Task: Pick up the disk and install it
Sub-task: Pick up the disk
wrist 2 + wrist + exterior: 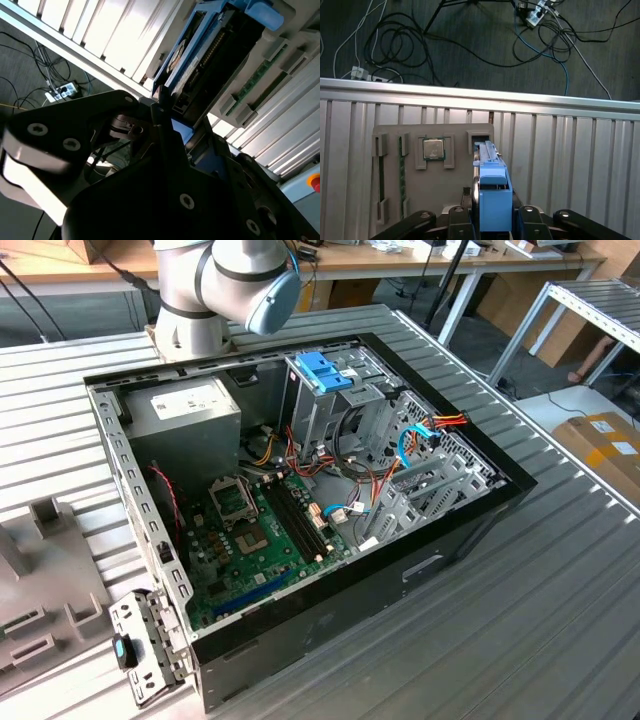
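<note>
A ribbed metal table (570, 150) stands over a dark floor strewn with cables (470, 45). On it lies a grey tray (435, 195) holding a chip (433, 148). In the first wrist view the gripper (492, 222) clamps the disk (494, 200) edge-up, over the tray's corner. In the second wrist view the gripper's black body half hides the disk. The exterior view shows an open computer case (430, 560) and the arm (230, 285).
</note>
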Tool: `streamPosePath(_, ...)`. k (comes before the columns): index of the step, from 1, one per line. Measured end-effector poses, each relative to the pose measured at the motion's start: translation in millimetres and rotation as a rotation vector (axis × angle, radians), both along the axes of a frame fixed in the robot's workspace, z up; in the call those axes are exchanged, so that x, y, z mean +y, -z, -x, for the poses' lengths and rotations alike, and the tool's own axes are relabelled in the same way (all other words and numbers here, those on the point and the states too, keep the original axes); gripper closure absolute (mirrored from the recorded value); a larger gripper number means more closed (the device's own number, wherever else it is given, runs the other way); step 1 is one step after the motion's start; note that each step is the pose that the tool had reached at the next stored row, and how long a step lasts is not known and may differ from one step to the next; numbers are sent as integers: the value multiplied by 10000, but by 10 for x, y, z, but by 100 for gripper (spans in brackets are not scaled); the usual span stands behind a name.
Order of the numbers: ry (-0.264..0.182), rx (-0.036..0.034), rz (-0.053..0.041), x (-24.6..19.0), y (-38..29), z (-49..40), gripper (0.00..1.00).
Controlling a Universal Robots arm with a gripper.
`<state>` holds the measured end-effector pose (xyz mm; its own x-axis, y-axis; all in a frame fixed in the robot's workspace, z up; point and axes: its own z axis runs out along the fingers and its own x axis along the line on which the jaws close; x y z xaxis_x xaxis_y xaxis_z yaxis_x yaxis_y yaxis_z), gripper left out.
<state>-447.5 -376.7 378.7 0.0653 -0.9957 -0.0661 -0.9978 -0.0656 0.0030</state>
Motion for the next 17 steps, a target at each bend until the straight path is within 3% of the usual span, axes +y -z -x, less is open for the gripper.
streamPosePath(10,0,-1,0,0,-221,-3,63)
streamPosePath(12,0,-2,-1,0,-314,-4,63)
streamPosePath(17,0,-1,0,0,-643,-5,63)
